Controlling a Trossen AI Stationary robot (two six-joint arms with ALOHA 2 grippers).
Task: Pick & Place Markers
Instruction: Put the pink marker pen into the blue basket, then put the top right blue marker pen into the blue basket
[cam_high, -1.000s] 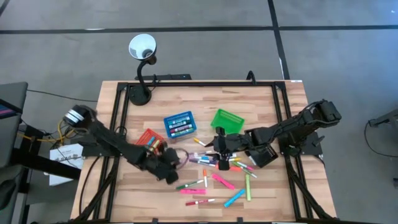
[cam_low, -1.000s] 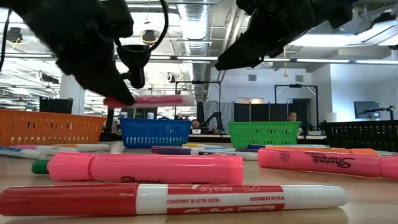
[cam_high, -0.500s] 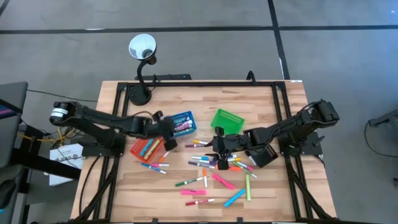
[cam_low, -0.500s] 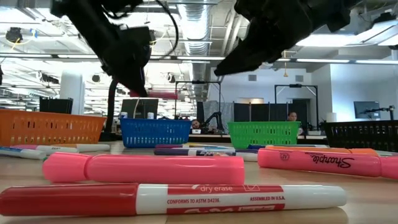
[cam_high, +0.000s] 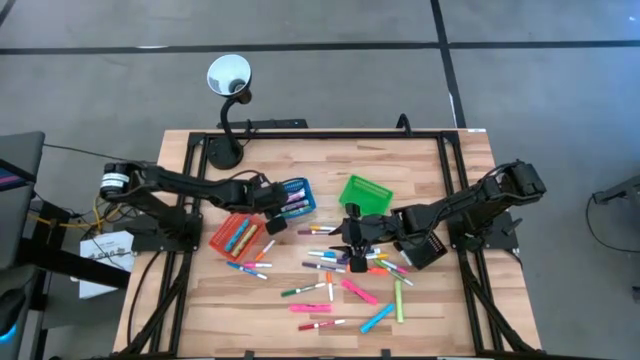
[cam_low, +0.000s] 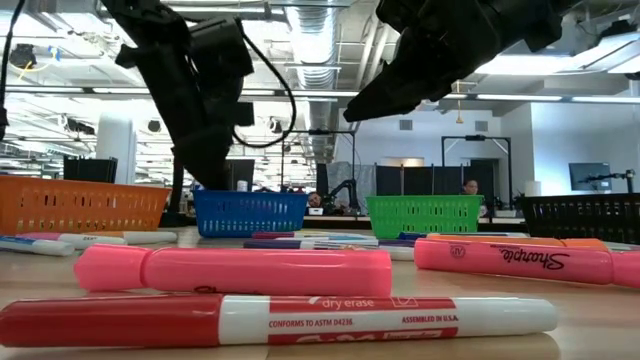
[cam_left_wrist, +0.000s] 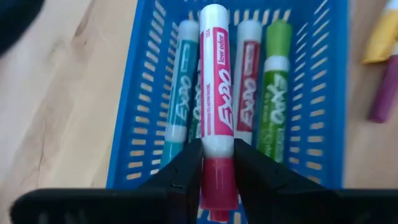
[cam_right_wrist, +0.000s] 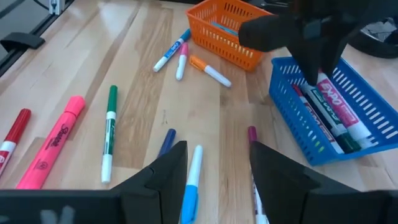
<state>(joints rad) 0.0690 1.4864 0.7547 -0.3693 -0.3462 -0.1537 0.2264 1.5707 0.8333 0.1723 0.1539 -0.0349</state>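
Observation:
Many markers (cam_high: 345, 275) lie scattered on the wooden table. My left gripper (cam_high: 273, 207) hangs over the blue basket (cam_high: 292, 197) and is shut on a white marker with a pink cap and label (cam_left_wrist: 216, 93). Below it, several markers (cam_left_wrist: 249, 81) lie in that basket. The right wrist view shows the same gripper (cam_right_wrist: 311, 43) above the basket's wall (cam_right_wrist: 311, 146). My right gripper (cam_high: 350, 248) hovers open above the marker pile; a blue-capped marker (cam_right_wrist: 189, 180) lies on the table under its fingers. My left gripper pinches the marker's pink cap end (cam_left_wrist: 217, 186) between its two fingers (cam_left_wrist: 183, 177). The fingers slant down from the table's left side, and the marker runs on ahead in line with them. Its white barrel reaches over the markers in the blue basket; I cannot tell whether it touches them.
An orange basket (cam_high: 236, 234) with several markers stands beside the blue one, toward the near left. A green basket (cam_high: 365, 191) sits mid-table at the far side, a black one (cam_high: 428, 250) under the right arm. A desk lamp (cam_high: 228, 80) stands at the far left.
My left gripper has swung from the table's near-left part toward the far edge and now hangs over the blue basket, turning as it went. The pink marker has travelled with it, lifted clear of the table.

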